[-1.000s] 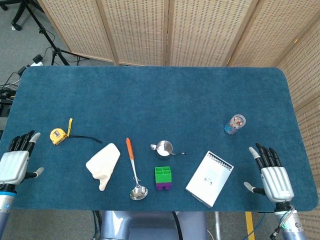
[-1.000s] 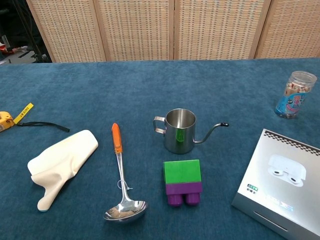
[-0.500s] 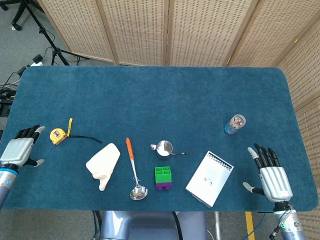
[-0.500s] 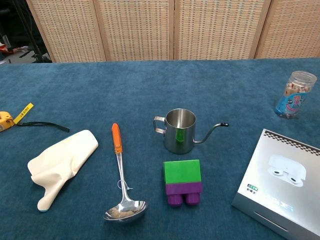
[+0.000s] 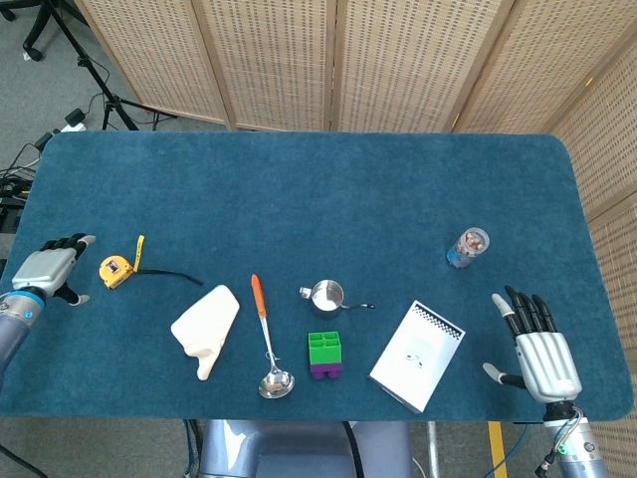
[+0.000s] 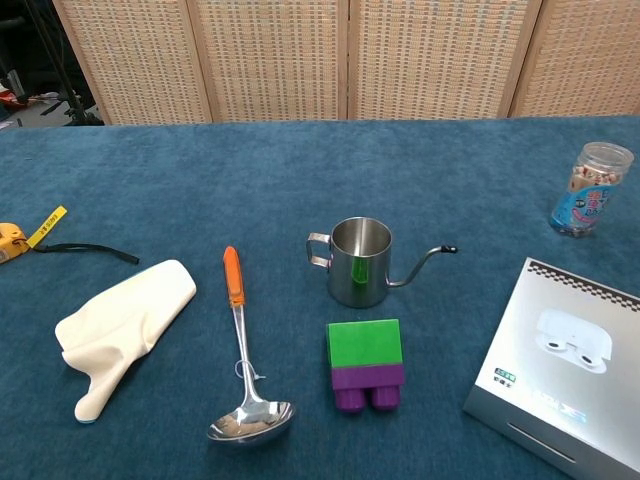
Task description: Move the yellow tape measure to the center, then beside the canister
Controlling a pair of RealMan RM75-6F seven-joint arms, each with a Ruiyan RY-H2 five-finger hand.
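The yellow tape measure (image 5: 114, 270) lies at the table's left side with a short yellow strip pulled out and a black cord trailing right; the chest view catches only its edge (image 6: 9, 241). My left hand (image 5: 50, 266) hovers just left of it, fingers apart, holding nothing. The clear canister (image 5: 468, 247) with a blue label stands at the right, also upright in the chest view (image 6: 589, 189). My right hand (image 5: 539, 349) hovers open near the front right corner, fingers spread, empty. Neither hand shows in the chest view.
A cream cloth (image 5: 207, 328), an orange-handled ladle (image 5: 266, 337), a small steel pitcher (image 5: 326, 295), a green and purple block (image 5: 324, 356) and a white box (image 5: 417, 354) lie along the front half of the blue table (image 5: 318, 189).
My left hand has moved away from the front edge toward the tape measure, ending close beside its left side. The right hand has barely shifted.
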